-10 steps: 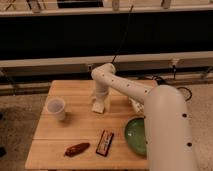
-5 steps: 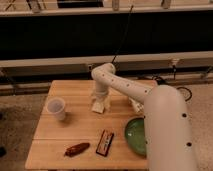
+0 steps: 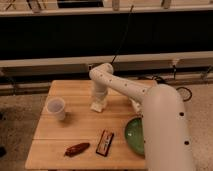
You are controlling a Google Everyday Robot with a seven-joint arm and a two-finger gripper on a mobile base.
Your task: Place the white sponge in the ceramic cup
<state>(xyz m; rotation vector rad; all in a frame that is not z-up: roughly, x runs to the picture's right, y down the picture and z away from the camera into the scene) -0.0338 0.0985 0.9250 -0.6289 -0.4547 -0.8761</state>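
The end effector (image 3: 99, 102) reached down to the middle of the wooden worktop (image 3: 80, 127), right at the white sponge (image 3: 97, 106); whether it was open or had hold of the sponge could not be told. The ceramic cup (image 3: 56, 107) stood upright well to the left of it. Nearer the front edge lay a dark reddish-brown oblong item (image 3: 76, 149) and a dark striped bar (image 3: 104, 142), with a green plate (image 3: 135, 135) beside the arm.

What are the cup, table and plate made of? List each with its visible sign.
Ceramic cup: plain matte white, likely ceramic, possibly plastic.
Table: wood, visible plank seams, light finish.
Green plate: smooth, faintly glossy, glazed ceramic or plastic.
The claw is down at the white sponge.
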